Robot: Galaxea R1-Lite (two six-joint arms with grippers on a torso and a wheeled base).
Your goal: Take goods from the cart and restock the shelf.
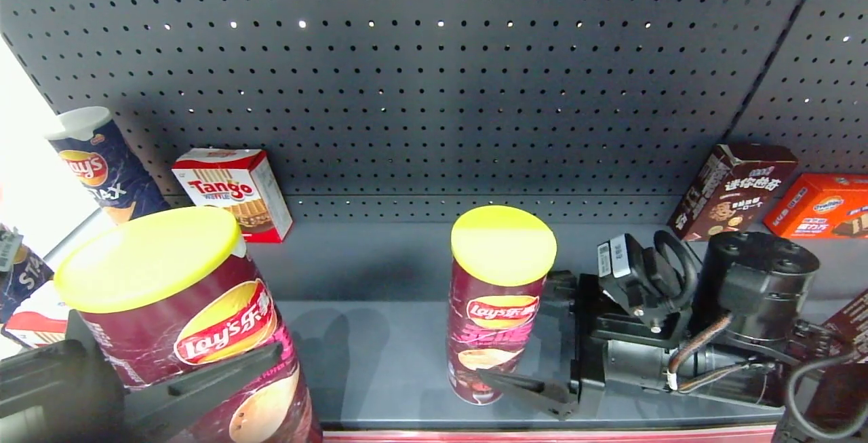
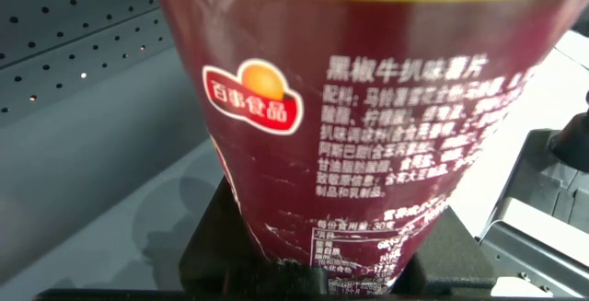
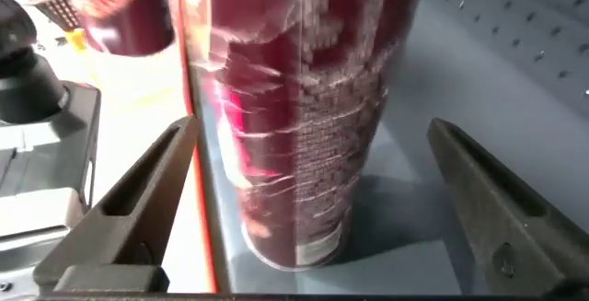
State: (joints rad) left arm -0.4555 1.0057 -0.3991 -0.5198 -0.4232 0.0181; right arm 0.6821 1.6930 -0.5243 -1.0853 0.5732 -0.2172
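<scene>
Two maroon chip cans with yellow lids are in play. One can point(image 1: 498, 307) stands upright on the grey shelf point(image 1: 380, 361) near its front edge. My right gripper point(image 1: 491, 361) is open around its lower part; in the right wrist view the can point(image 3: 304, 126) sits between the fingers point(image 3: 138, 209) with a gap on each side. The other can point(image 1: 183, 321) is held up at the lower left, in front of the shelf, with my left gripper point(image 1: 203, 375) shut on it. Its printed side point(image 2: 368, 108) looms close in the left wrist view.
Against the pegboard back wall point(image 1: 434, 90) stand a blue chip can point(image 1: 102, 165) and a red-and-white wafer box point(image 1: 234, 192) at left, a brown cookie box point(image 1: 732, 188) and an orange box point(image 1: 824, 205) at right. The shelf's red front strip point(image 1: 542, 435) runs below.
</scene>
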